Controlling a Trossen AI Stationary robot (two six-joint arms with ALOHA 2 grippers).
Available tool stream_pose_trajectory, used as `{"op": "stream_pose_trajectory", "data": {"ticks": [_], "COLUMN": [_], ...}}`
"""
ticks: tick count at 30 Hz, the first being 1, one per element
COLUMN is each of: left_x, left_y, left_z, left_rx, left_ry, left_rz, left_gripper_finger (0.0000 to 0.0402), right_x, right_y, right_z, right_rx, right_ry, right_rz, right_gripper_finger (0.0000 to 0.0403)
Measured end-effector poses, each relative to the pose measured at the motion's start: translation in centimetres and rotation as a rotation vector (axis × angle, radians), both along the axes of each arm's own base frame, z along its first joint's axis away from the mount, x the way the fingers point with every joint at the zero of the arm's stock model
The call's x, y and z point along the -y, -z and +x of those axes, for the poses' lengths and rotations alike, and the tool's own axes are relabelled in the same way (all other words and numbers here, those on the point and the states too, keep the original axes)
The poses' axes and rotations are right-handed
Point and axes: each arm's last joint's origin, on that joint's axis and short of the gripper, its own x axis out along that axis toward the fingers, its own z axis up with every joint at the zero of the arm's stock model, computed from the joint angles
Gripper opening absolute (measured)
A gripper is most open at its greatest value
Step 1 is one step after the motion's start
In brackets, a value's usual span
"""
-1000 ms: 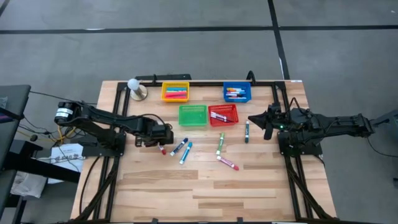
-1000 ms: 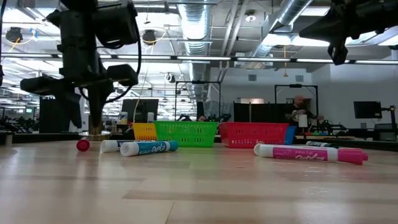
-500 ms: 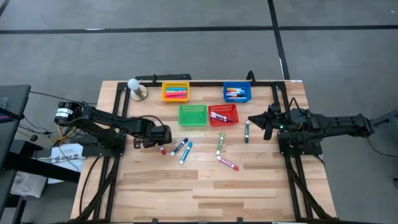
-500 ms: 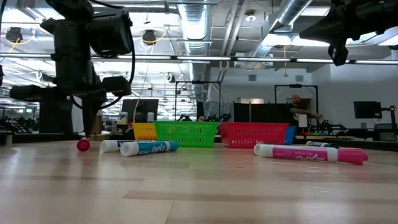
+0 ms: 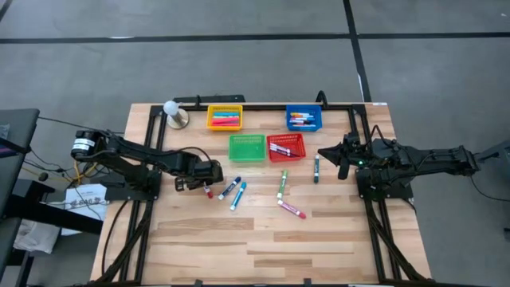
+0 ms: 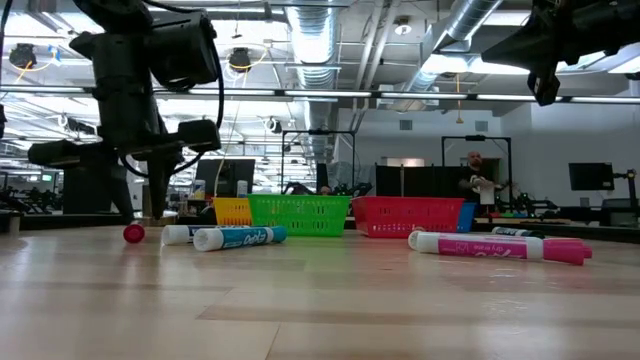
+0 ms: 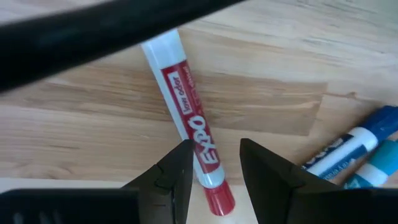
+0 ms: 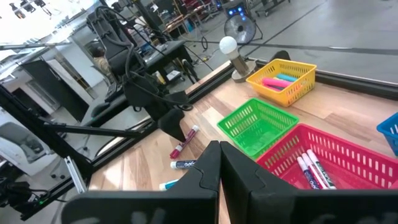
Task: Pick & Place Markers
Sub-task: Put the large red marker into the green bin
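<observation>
A red marker (image 7: 186,118) lies flat on the wooden table (image 5: 263,239), left of the middle. My left gripper (image 7: 214,152) hangs over it, pointing down and open, with one finger on each side of the marker's capped end and clear of it. In the low view this gripper (image 6: 148,195) stands a little above the tabletop. Several more markers lie loose: two blue (image 5: 233,191), one green (image 5: 282,184), one pink (image 5: 292,209), one dark (image 5: 316,167). My right gripper (image 5: 323,153) waits shut and raised at the table's right side.
Four mesh baskets stand toward the far side: yellow (image 5: 225,118) and blue (image 5: 304,119) at the back, green (image 5: 247,148) and red (image 5: 286,147) nearer. All but the green one hold markers. A white ball on a stand (image 5: 173,112) is at the far left. The table's near half is bare wood.
My left gripper has rolled a little about the line it points along, above the red marker. The marker has not moved.
</observation>
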Motion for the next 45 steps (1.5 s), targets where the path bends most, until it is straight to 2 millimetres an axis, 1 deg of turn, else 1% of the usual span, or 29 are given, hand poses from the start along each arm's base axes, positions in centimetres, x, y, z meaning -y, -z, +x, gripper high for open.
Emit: {"op": "stream_pose_trajectory", "data": {"ticks": [6, 12, 15, 21, 26, 28, 31, 35, 38, 42, 45], "left_x": [0.0, 0.0, 0.0, -0.1, -0.2, -0.3, -0.3, -0.4, -0.6, -0.9, -0.9], "left_y": [1.7, 2.8, 2.8, 2.5, 2.0, 1.7, 0.5, -1.7, -4.0, -7.4, -9.5], "left_z": [0.4, 0.8, 0.8, 0.8, 0.6, 0.4, 0.3, 0.0, -0.1, -0.1, 0.0], "left_rx": [-0.076, -0.124, -0.128, -0.101, -0.085, -0.084, -0.024, 0.092, 0.234, 0.435, 0.542], "left_ry": [0.000, 0.006, 0.038, 0.076, 0.109, 0.136, 0.204, 0.289, 0.366, 0.486, 0.565], "left_rz": [0.003, 0.006, 0.016, 0.073, 0.131, 0.151, 0.173, 0.246, 0.375, 0.604, 0.770], "left_gripper_finger": [0.0131, 0.0130, 0.0118, 0.0066, 0.0063, 0.0071, 0.0078, 0.0067, 0.0065, 0.0072, 0.0070], "right_x": [0.0, 0.0, 0.0, 0.0, 0.0, 0.0, 0.0, 0.0, 0.0, 0.0, 0.0], "right_y": [0.0, 0.0, 0.0, 0.0, 0.0, 0.0, 0.0, 0.0, 0.0, 0.0, 0.0], "right_z": [0.0, 0.0, 0.0, 0.0, 0.0, 0.0, 0.0, 0.0, 0.0, 0.0, 0.0], "right_rx": [0.000, 0.000, 0.000, 0.000, 0.000, 0.000, 0.000, -0.001, -0.001, -0.003, -0.004], "right_ry": [0.000, 0.000, 0.001, 0.001, 0.000, 0.001, 0.001, 0.001, 0.001, 0.002, 0.003], "right_rz": [0.000, 0.000, 0.000, 0.000, 0.000, 0.000, 0.000, 0.000, 0.000, 0.000, -0.001], "right_gripper_finger": [0.0000, 0.0000, 0.0000, 0.0000, 0.0000, 0.0000, 0.0000, 0.0000, 0.0000, 0.0000, 0.0000]}}
